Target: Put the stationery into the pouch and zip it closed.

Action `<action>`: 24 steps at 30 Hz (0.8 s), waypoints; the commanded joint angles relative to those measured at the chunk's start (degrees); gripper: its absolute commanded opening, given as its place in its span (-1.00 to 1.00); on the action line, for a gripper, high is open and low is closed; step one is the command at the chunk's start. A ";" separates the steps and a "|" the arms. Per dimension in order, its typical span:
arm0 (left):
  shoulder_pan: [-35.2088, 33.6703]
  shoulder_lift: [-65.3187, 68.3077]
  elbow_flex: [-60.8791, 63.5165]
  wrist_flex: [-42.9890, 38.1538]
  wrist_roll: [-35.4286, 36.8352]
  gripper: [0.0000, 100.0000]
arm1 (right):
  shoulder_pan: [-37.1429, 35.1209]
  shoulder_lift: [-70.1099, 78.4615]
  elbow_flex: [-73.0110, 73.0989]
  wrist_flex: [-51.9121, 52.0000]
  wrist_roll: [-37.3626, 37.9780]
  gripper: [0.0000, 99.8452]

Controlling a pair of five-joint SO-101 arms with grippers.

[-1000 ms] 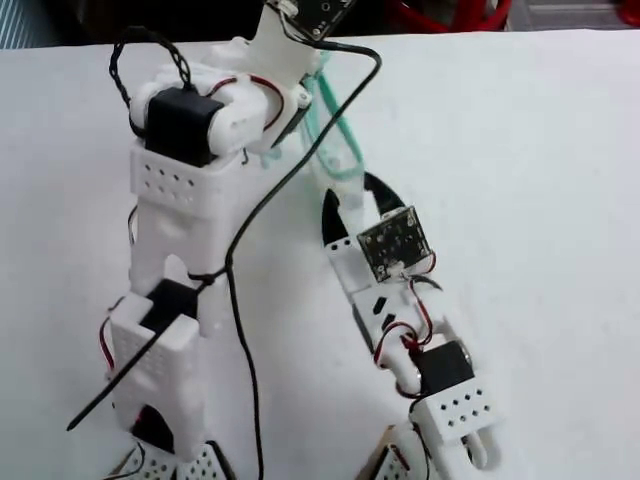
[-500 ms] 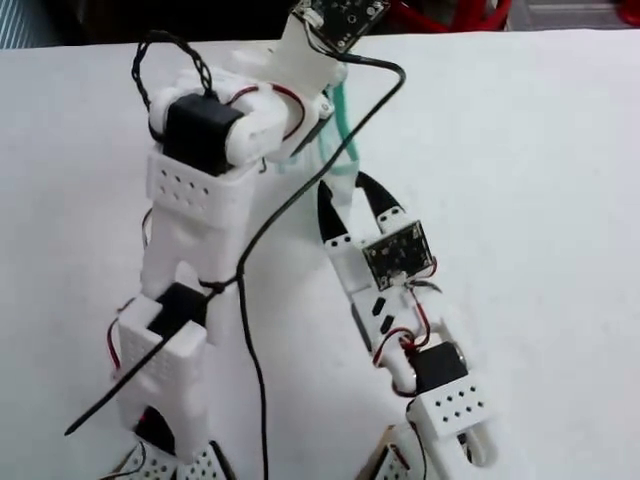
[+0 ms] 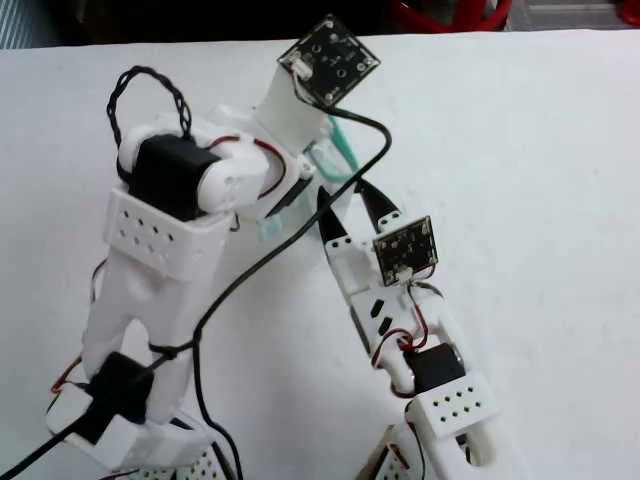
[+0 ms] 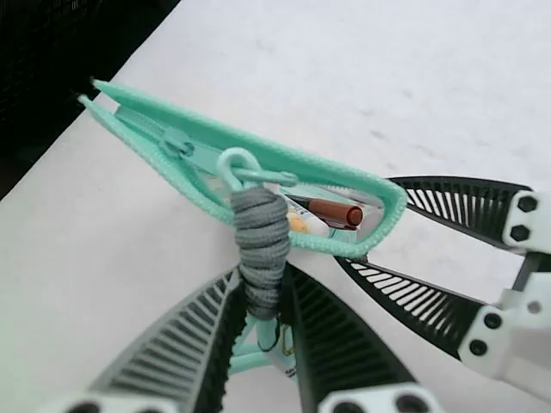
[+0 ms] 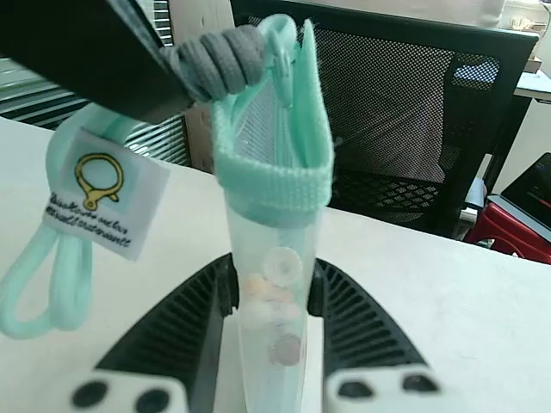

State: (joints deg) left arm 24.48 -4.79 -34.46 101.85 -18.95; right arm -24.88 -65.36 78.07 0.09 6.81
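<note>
While open, pouch (image 5: 275, 172) within right claw's (image 5: 271, 268) grip.

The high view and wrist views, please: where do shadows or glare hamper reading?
High view: table evenly bright, faint shadows beside the arms, which cover most of the pouch. Left wrist view: no glare, darkness beyond the table edge. Right wrist view: the pouch's clear wall blends with the white table.

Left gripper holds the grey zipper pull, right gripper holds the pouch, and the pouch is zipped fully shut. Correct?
No. The pouch is partly open: the left wrist view shows a brown pen through the gap. The grips are as stated.
</note>
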 commanded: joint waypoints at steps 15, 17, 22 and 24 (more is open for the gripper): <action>13.93 -10.68 12.22 0.53 0.70 -0.95 | -1.36 -0.13 -2.55 -2.15 -0.79 -0.96; 14.02 -12.62 13.98 0.62 0.70 -0.95 | -1.36 -0.13 -2.64 -2.15 -0.79 -0.96; 15.69 -20.18 18.55 0.62 0.53 -0.95 | -1.27 -0.13 -2.64 -2.15 -0.79 -0.96; 15.52 -23.16 19.25 0.53 0.35 -0.95 | -1.27 -0.40 -2.64 -2.15 -0.79 -0.96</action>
State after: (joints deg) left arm 36.79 -22.81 -15.91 101.93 -18.95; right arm -26.11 -65.36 78.07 0.09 6.81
